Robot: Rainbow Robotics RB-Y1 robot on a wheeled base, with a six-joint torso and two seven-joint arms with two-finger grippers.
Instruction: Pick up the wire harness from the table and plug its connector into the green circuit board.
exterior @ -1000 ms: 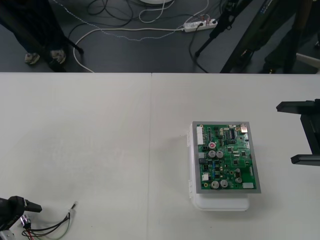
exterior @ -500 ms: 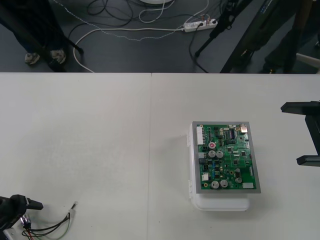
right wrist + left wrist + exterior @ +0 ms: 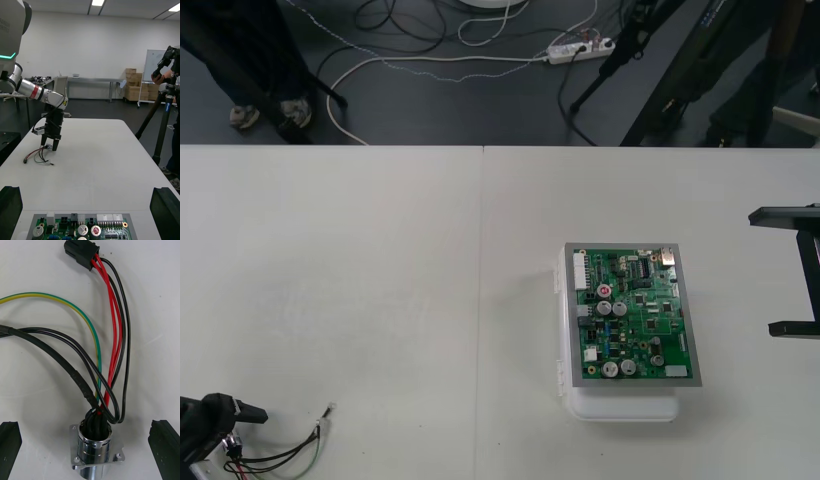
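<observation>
The wire harness (image 3: 285, 452) lies at the table's near left corner, its thin wires curling on the surface. In the left wrist view its round metal socket (image 3: 95, 452) stands on its flange between my left gripper's (image 3: 87, 444) open fingers (image 3: 9, 444), untouched by either. The red and black wires (image 3: 112, 352) run out to the black plug (image 3: 80, 253), which rests on the table. My left gripper (image 3: 225, 430) hangs over that socket. The green circuit board (image 3: 632, 315) sits on its white base at centre right. My right gripper (image 3: 800, 272) stands open at the right edge.
A seam (image 3: 482, 300) runs down the middle of the table, between the harness and the board. In the right wrist view the board (image 3: 82, 227) lies just below the open right fingers (image 3: 165, 210), with the left gripper (image 3: 50, 144) across the table.
My right gripper has slid further right, away from the board. The left gripper has sunk slightly toward the table's near edge over the socket. The harness has not moved.
</observation>
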